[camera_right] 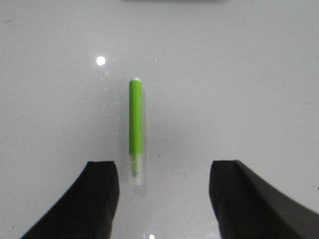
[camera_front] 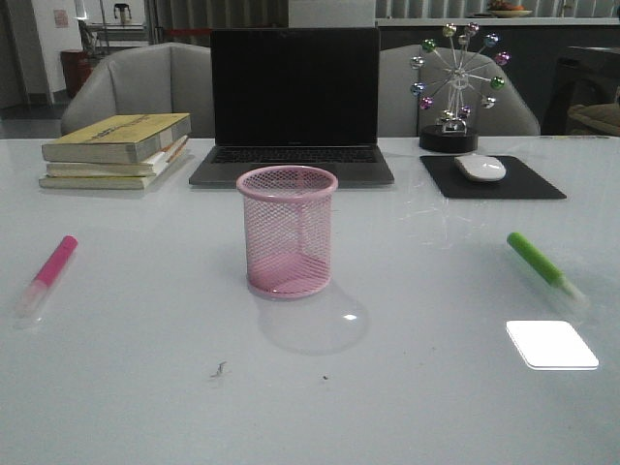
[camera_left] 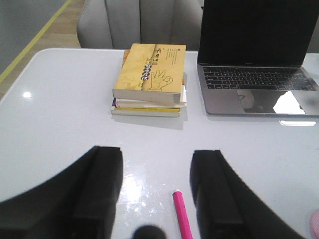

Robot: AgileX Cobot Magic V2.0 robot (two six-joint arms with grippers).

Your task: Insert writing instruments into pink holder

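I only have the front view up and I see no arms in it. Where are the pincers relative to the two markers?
Observer: The left pincer hangs open above the table, the pink marker lying between its fingers, nearer one.
Operator: And the right side?
Observer: The right pincer is open too, with the green marker lying flat, its clear cap end between the fingers and nearer one of them.
Operator: Is either marker touched yet?
Observer: No, both lie free on the table; the pink holder stands empty in the front view.
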